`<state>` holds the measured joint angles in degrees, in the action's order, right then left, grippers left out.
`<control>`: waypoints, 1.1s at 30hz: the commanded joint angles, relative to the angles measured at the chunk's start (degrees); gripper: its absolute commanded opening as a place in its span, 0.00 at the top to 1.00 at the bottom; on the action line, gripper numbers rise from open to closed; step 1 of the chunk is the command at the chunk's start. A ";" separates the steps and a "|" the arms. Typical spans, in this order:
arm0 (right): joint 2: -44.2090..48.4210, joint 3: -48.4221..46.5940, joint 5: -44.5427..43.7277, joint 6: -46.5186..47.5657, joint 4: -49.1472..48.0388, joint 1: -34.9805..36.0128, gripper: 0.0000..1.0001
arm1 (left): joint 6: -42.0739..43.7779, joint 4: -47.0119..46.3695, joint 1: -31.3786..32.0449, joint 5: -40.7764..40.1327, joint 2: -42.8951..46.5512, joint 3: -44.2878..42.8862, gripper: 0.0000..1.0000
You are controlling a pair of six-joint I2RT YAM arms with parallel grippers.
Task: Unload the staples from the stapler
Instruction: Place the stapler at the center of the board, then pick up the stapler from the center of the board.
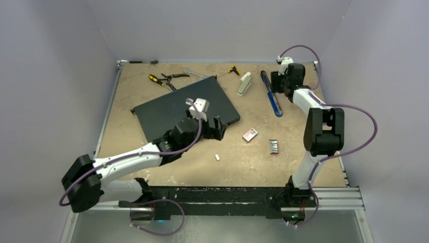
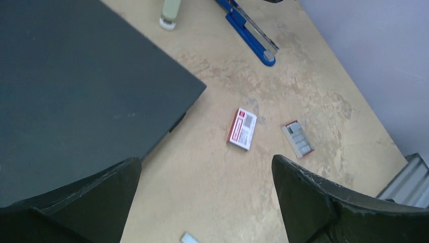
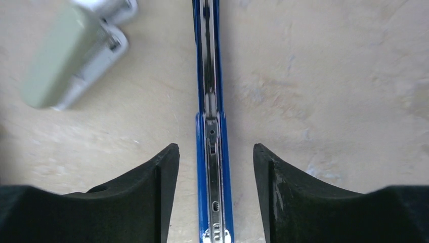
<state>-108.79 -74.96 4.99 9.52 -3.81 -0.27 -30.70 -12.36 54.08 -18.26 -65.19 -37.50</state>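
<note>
The blue stapler (image 1: 271, 93) (image 2: 248, 33) (image 3: 211, 101) lies opened out flat at the back right, its metal channel facing up. My right gripper (image 1: 280, 83) (image 3: 215, 147) hangs over it, open, one finger on each side with a gap to both. A short silvery strip of staples (image 1: 217, 157) (image 2: 188, 238) lies loose on the table near the front. My left gripper (image 1: 215, 126) (image 2: 206, 158) hovers above the table beside the black board, open wide and holding nothing.
A black board (image 1: 184, 109) (image 2: 76, 91) covers the middle left. A red-and-white box (image 1: 250, 134) (image 2: 243, 129) and a small tray of staple strips (image 1: 273, 146) (image 2: 298, 140) lie mid-right. A pale green stapler (image 1: 245, 83) (image 3: 66, 58) and hand tools (image 1: 162, 79) sit along the back.
</note>
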 commanded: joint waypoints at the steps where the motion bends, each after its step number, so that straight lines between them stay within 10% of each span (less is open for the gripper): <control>1: 7.76 0.13 0.31 -11.08 -2.56 0.36 0.40 | 6.67 0.48 -1.95 0.44 -8.41 -11.81 0.00; 12: 26.44 16.67 5.45 -32.85 -5.16 1.28 0.32 | 18.98 1.63 -13.09 25.76 -45.47 -43.23 0.05; 33: 53.74 27.02 2.71 -32.81 5.33 3.79 0.31 | 30.37 8.88 -16.71 24.69 -79.47 -78.76 0.07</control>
<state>-56.49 -49.12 7.25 -23.53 -1.13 3.46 -2.59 -3.01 37.58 8.29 -141.34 -111.07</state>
